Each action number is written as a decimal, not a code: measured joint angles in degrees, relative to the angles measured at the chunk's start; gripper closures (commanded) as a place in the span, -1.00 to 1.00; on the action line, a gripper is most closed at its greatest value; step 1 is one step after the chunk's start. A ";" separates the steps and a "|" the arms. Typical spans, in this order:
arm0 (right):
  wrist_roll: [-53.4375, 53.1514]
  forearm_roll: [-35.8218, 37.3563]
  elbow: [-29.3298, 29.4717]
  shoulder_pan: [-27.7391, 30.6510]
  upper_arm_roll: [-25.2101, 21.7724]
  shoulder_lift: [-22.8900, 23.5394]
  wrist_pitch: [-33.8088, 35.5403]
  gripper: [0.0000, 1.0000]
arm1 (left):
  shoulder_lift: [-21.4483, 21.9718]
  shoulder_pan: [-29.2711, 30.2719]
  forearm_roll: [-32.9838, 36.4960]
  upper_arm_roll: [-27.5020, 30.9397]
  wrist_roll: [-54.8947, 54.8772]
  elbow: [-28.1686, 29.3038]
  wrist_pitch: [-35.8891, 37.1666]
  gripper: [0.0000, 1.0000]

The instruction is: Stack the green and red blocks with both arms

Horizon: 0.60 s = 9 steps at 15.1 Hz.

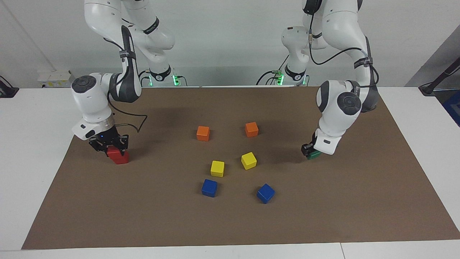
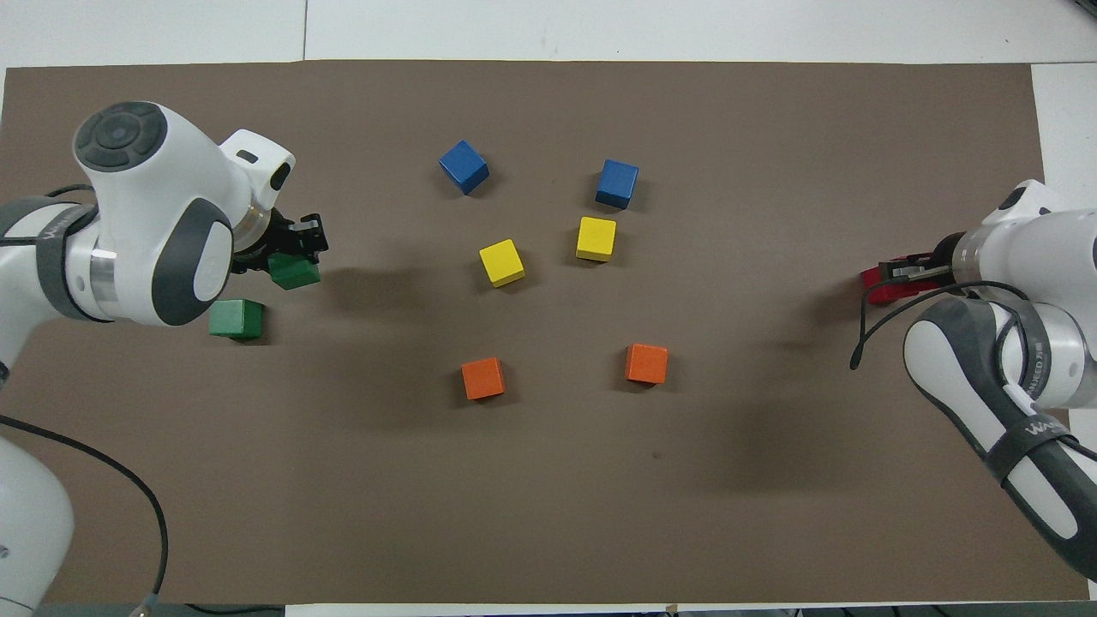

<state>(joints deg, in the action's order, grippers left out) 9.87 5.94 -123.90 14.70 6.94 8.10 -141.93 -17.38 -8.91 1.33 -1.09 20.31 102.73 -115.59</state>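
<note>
My left gripper (image 1: 308,151) is shut on a dark green block (image 1: 314,155) and holds it just above the mat. In the overhead view this held green block (image 2: 294,272) hangs in the left gripper (image 2: 296,250), close beside a second green block (image 2: 236,318) that rests on the mat. The left wrist hides that second block in the facing view. At the right arm's end, my right gripper (image 1: 109,145) is shut on the upper red block (image 1: 114,151), which sits on a lower red block (image 1: 120,158). From overhead only a red edge (image 2: 876,281) shows under the right gripper (image 2: 900,272).
Two orange cubes (image 1: 203,133) (image 1: 251,129), two yellow cubes (image 1: 217,168) (image 1: 248,160) and two blue cubes (image 1: 209,187) (image 1: 265,193) lie loose around the middle of the brown mat (image 1: 359,201). White table borders the mat.
</note>
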 measured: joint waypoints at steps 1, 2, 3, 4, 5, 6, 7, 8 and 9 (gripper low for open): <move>0.00 -0.06 -0.05 0.00 0.00 0.00 0.00 -1.00 | 0.06 0.57 0.07 0.00 -2.20 0.01 0.28 1.00; 0.00 -0.07 -0.10 0.00 0.00 0.00 0.00 -1.00 | 0.05 0.90 0.43 -0.02 -4.26 0.10 0.41 1.00; 0.00 -0.08 -0.13 0.00 0.00 0.00 0.00 -1.00 | 0.05 1.14 1.19 -0.01 -6.55 0.21 0.60 1.00; 0.00 -0.08 -0.16 0.01 -0.01 0.00 0.00 -1.00 | 0.05 1.51 1.98 0.00 -9.24 0.28 1.00 1.00; 0.00 -0.08 -0.18 0.01 -0.01 0.00 0.00 -1.00 | 0.05 2.04 2.18 0.00 -11.70 0.28 1.55 1.00; 0.00 -0.08 -0.17 0.01 -0.01 -0.01 0.00 -1.00 | 0.05 2.66 2.21 0.01 -13.91 0.28 2.00 1.00; 0.00 -0.08 -0.13 0.01 -0.01 -0.05 0.00 -1.00 | 0.06 3.28 2.23 0.02 -15.52 0.27 2.39 1.00; 0.00 -0.08 0.16 -0.01 0.00 -0.16 0.40 -1.00 | 0.11 3.89 2.26 0.03 -16.71 0.25 2.81 1.00; 0.00 -0.08 1.06 -0.10 0.06 -0.36 2.29 -1.00 | 0.23 4.61 2.29 0.06 -18.11 0.20 3.12 1.00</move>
<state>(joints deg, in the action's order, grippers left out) 9.87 5.87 -122.84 14.60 7.00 7.74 -139.64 -17.15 -4.30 3.62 -1.03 2.20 102.92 -112.47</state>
